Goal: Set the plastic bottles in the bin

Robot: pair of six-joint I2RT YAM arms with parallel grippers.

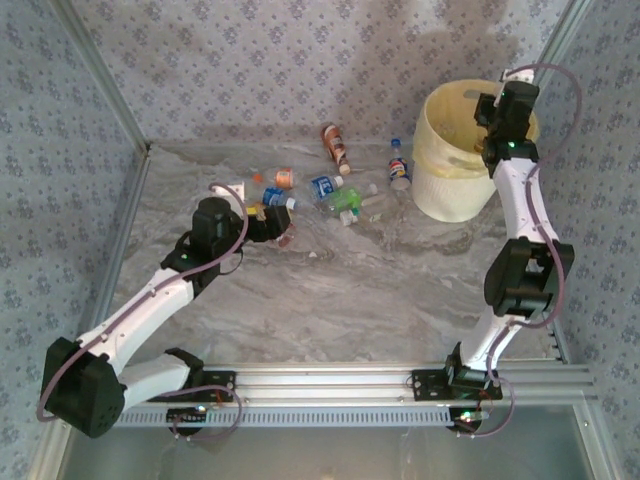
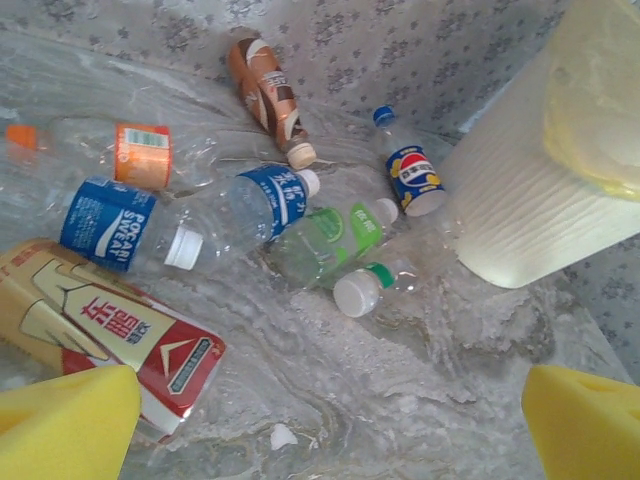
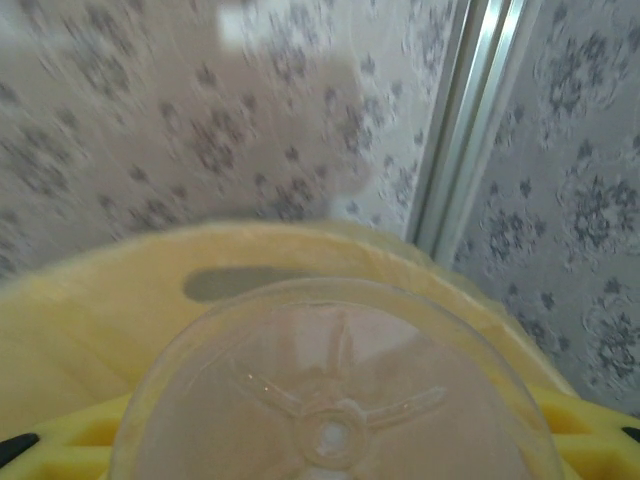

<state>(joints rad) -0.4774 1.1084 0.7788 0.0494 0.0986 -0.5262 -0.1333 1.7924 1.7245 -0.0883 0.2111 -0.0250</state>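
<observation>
Several plastic bottles lie on the marbled table. In the left wrist view I see a red-and-cream labelled bottle by the left fingertip, a Pocari Sweat bottle, a second blue-labelled bottle, a green-labelled one, a brown one, a Pepsi one and an orange-labelled one. My left gripper hangs open above the cluttered table beside the red bottle. The pale yellow bin stands at the back right. Over it, my right gripper is shut on a clear bottle, base toward the camera.
A clear bottle with a white cap and green ring lies between the green bottle and the bin wall. Patterned walls and an aluminium post stand close behind the bin. A small white scrap lies on the table.
</observation>
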